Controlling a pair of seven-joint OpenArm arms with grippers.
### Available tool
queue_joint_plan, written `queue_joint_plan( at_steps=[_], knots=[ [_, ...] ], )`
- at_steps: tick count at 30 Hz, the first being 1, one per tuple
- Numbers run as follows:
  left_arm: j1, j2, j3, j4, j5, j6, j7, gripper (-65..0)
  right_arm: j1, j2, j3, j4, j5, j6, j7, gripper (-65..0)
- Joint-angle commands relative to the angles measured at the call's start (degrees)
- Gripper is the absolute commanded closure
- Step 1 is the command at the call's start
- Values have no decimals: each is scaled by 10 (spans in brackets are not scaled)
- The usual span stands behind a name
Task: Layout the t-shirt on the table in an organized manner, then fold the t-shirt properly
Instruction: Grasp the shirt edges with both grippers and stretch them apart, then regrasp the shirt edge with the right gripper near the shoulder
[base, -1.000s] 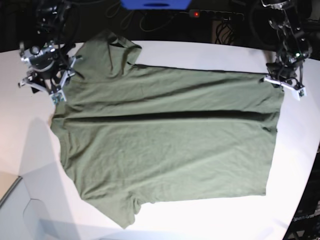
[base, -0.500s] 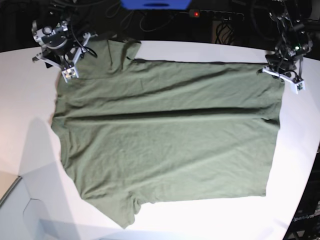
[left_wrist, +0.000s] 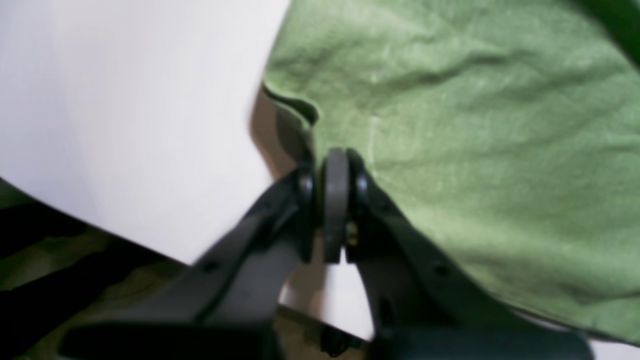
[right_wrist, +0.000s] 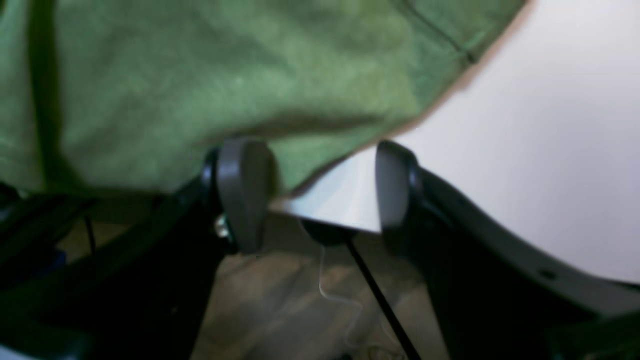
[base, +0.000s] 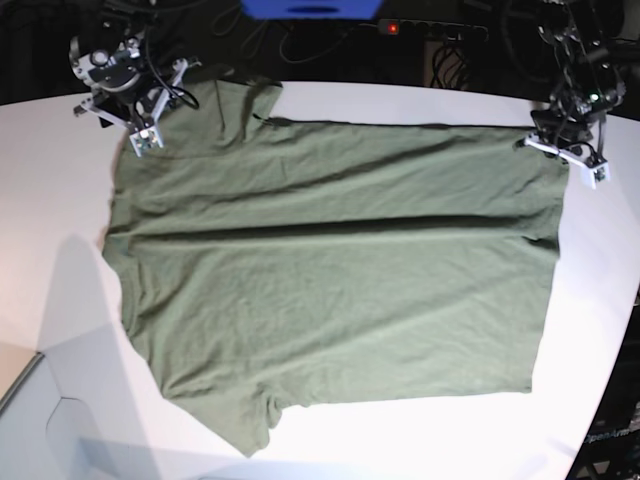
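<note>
On the table (base: 330, 440) you have one t-shirt (base: 330, 270), olive green, and two grippers working it; one white tabletop carries everything. From the base view the shirt covers most of the table's middle, spread nearly flat, with a long crease running from 9 o'clock to 3 o'clock across its upper half. One sleeve points toward 7 o'clock near the table's front edge, and the other sleeve sits up at 11 o'clock.

Your left gripper (base: 570, 160) is at 2 o'clock in the base view, right at the shirt's far hem corner. In the left wrist view its fingertips (left_wrist: 336, 200) are pressed together on the edge of the fabric, so you are pinching the t-shirt (left_wrist: 475, 125) there; the cloth spreads away toward 1 o'clock from the tips, with bare table (left_wrist: 125, 100) toward 10 o'clock.

Your right gripper (base: 140, 115) is at 10 o'clock in the base view, over the shirt's shoulder corner beside the upper sleeve. In the right wrist view its jaws stand wide apart with only the edges of the t-shirt and the table showing between them; the t-shirt (right_wrist: 225, 75) lies from 9 to 1 o'clock beyond the fingertips (right_wrist: 245, 195), its edge just beside the left-hand one, not clamped.
</note>
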Motion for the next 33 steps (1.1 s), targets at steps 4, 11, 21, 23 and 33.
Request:
queue_joint_plan(
  at_steps=[4,11,21,23,33],
  knots=[
    [2,-6,-2,9,1,4,-1,0,-1,-1,-1,-30,-4,0,-9,-331],
    [2,-6,-2,14,1,4,-1,0,-1,2,-1,-40,-3,0,-9,-15],
    [1,-6,-2,65,0,4,-1,0,-1,4,3,53,-4,0,-9,0],
    [1,-6,-2,91,0,4,-1,0,1,4,3,71,-4,0,-9,0],
    [2,1,-54,152,-4,-1,-1,0,50,0,67,76,-4,0,-10,0]
  ],
)
